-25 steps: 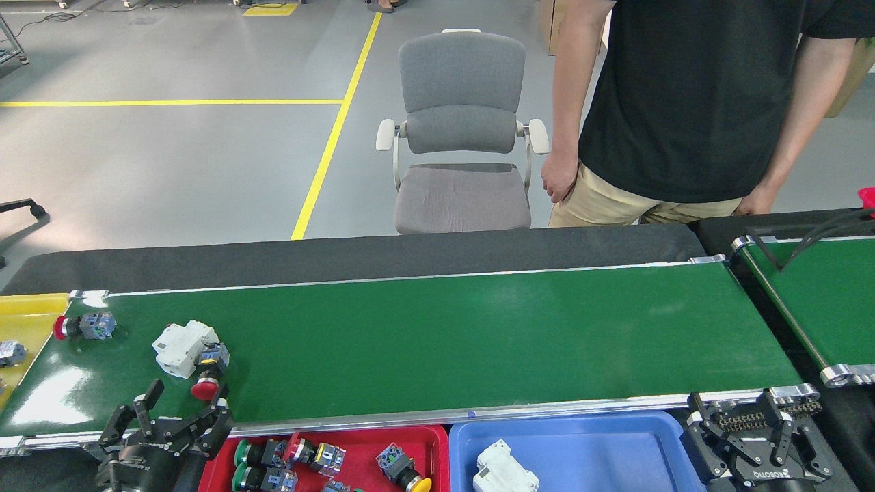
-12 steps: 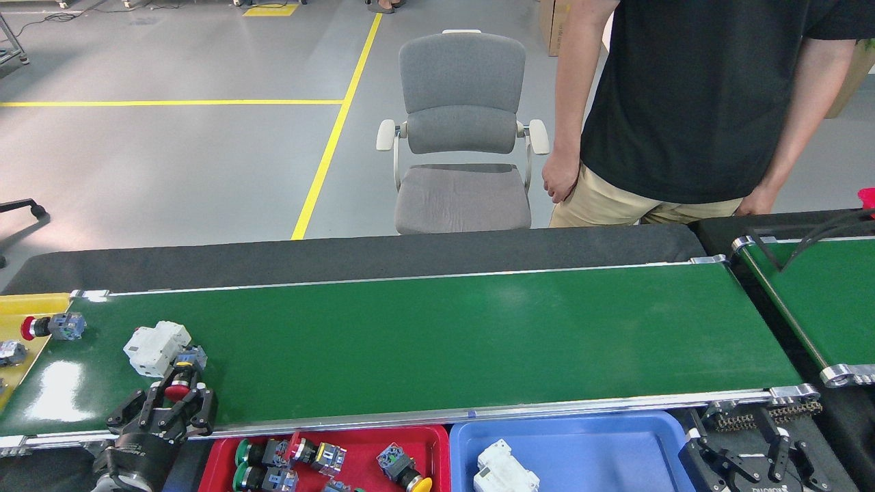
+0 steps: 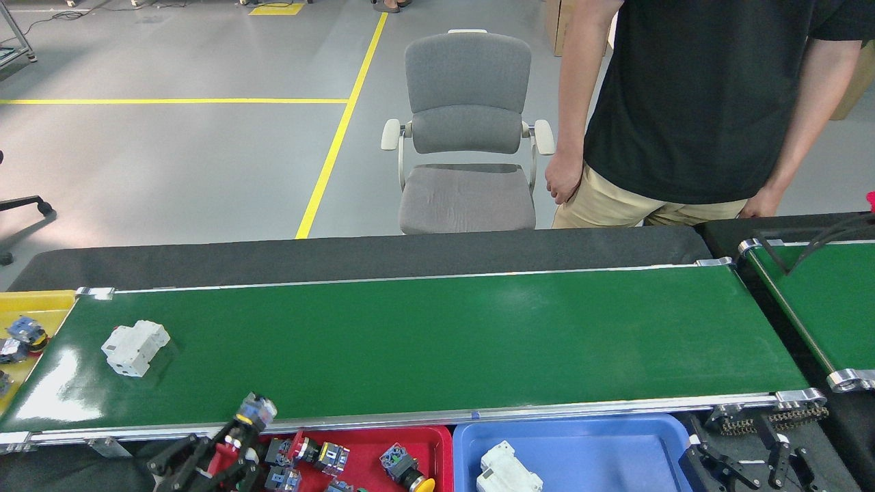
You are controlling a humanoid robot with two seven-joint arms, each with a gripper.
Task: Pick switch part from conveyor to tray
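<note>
The conveyor [image 3: 437,342] is a long glossy green belt across the middle of the head view. A white switch part [image 3: 135,348] lies on its left end. At the bottom left my left gripper [image 3: 232,444] is shut on a switch part [image 3: 257,410] with a blue-grey block and a yellow ring. It holds the part over the belt's near rail and the left edge of the red tray [image 3: 424,441]. My right gripper [image 3: 746,463] sits low at the bottom right, off the belt, open with nothing between its fingers.
The red tray holds several button switches. A blue tray [image 3: 588,437] beside it holds a white part [image 3: 504,473]. A yellow tray [image 3: 41,304] with parts stands off the left end. A person [image 3: 690,102] stands behind the belt beside a grey chair [image 3: 467,137]. A second green belt [image 3: 834,301] lies right.
My left gripper shut on the red-button switch on the belt and lifted it back toward the red tray. The white part and another switch rode left; that switch dropped off. The right gripper sank lower.
</note>
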